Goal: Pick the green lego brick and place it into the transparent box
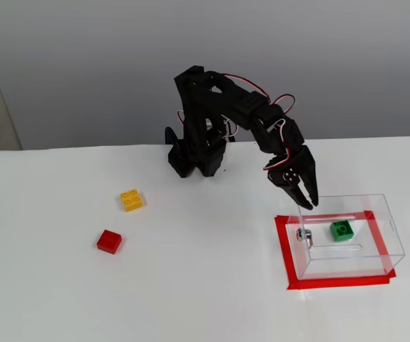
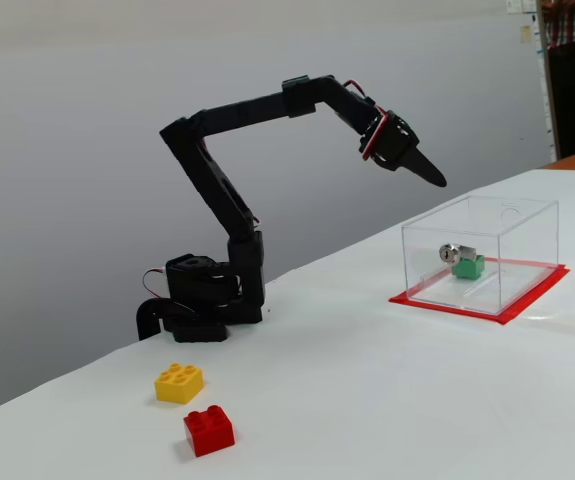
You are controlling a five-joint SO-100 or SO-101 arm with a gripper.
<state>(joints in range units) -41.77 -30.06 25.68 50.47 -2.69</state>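
We found the green lego brick [image 1: 342, 230] lying studs-down on the floor of the transparent box [image 1: 383, 226], toward the rear of the box in the higher fixed view. In the lower fixed view the same brick [image 2: 470, 266] sat just behind the small metal knob [image 2: 451, 252] on the near wall of the box [image 2: 512, 255]. The box stood on a rectangle of red tape [image 1: 284, 251] on the white desk [image 1: 205, 285].

The fingers [image 1: 308, 201] hung in the air above and to the left of the box in the higher fixed view, clear of its rim, pointing downward. We saw a narrow gap between the two tips there, and nothing was held between them. In the lower fixed view the fingers [image 2: 432, 176] appeared as a single dark point above the box, so the gap could not be confirmed from that side.

We noted a yellow brick [image 1: 131, 199] and a red brick [image 1: 109, 241] resting on the desk well apart from the box, near each other, with the arm's base [image 1: 194, 158] at the rear of the desk.
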